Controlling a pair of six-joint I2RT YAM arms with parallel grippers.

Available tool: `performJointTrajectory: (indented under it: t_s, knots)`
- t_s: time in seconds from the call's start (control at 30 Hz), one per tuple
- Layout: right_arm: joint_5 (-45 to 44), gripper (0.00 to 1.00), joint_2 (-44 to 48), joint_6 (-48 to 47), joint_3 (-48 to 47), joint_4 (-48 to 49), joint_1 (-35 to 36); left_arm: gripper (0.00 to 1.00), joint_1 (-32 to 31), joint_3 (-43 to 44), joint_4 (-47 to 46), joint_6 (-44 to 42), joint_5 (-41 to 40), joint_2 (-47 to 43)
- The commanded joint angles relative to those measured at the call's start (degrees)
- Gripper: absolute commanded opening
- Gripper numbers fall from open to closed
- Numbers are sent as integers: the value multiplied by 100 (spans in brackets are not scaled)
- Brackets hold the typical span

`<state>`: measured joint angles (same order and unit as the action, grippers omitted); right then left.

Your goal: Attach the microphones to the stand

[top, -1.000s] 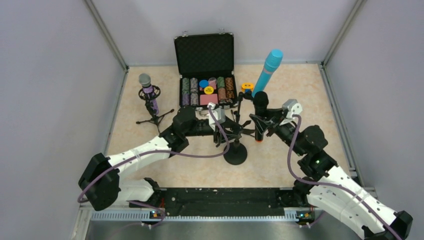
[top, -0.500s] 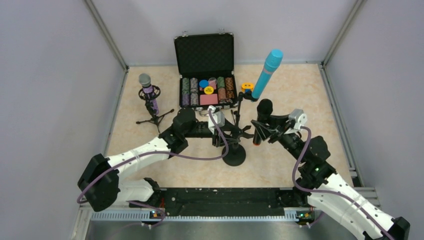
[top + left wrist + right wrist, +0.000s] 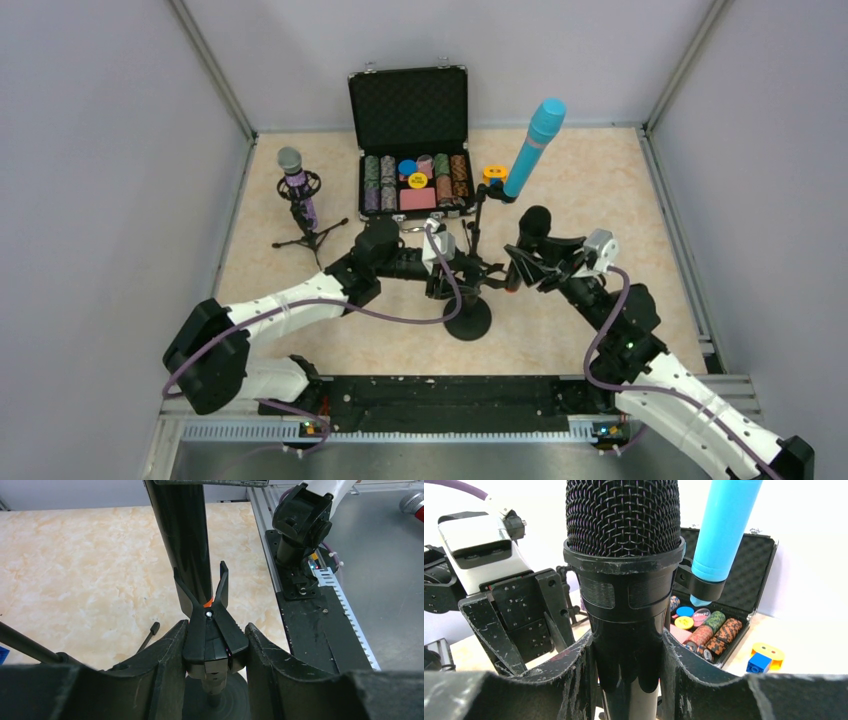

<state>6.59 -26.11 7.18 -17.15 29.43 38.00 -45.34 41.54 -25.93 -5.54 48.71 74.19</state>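
The stand (image 3: 469, 318) has a round black base and a thin pole. A cyan microphone (image 3: 533, 145) sits clipped at its top, also in the right wrist view (image 3: 724, 530). My left gripper (image 3: 452, 268) is shut on the handles of the stand's lower spring clip (image 3: 206, 605), whose prongs gape apart. My right gripper (image 3: 525, 262) is shut on the black microphone (image 3: 621, 520), tilted. Its shaft (image 3: 182, 535) and orange end reach the clip's prongs. The purple microphone (image 3: 297, 185) stands on a small tripod at the left.
An open black case of poker chips (image 3: 415, 180) lies at the back centre. A yellow and blue toy (image 3: 493, 174) sits next to it. Grey walls enclose the table on three sides. The black rail (image 3: 450, 400) runs along the near edge.
My right gripper has turned and tilted the black microphone, bringing its orange end toward the clip. My left arm has shifted slightly down with the clip.
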Motion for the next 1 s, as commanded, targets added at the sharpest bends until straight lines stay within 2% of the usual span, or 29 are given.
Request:
performJointTrajectory:
  t_s: [0.0, 0.03, 0.07, 0.13, 0.17, 0.23, 0.3, 0.4, 0.57, 0.6, 0.63, 0.97]
  knots:
    - [-17, 0, 127, 28, 90, 763, 3, 0, -19, -164, -35, -257, 54, 99]
    - [-17, 0, 134, 22, 117, 780, 4, 0, -19, -183, -35, -275, 41, 103]
    - [-17, 0, 142, 18, 134, 797, 6, 5, -20, -195, -28, -293, 9, 118]
    - [-5, 0, 159, 18, 158, 823, 3, 29, -19, -214, -3, -321, -69, 120]
    - [12, 0, 173, 15, 173, 831, 6, 46, -21, -241, 0, -317, -139, 114]
    - [42, 0, 178, 18, 176, 828, 6, 61, -23, -300, -123, -296, -261, 76]
    - [64, 0, 178, 12, 182, 813, -1, 70, -19, -418, -335, -265, -372, 25]
    - [72, 0, 195, 7, 198, 802, 1, 78, -19, -491, -552, -231, -481, -43]
    - [58, 0, 234, 12, 229, 800, 6, 84, -20, -448, -690, -47, -564, -87]
    - [49, 0, 244, 12, 229, 789, 6, 93, -21, -454, -727, 40, -584, -108]
    - [52, 0, 255, 4, 234, 773, 6, 98, -23, -467, -766, 80, -595, -136]
    - [72, 0, 358, -7, 211, 662, 2, 99, -23, -538, -910, 177, -792, -551]
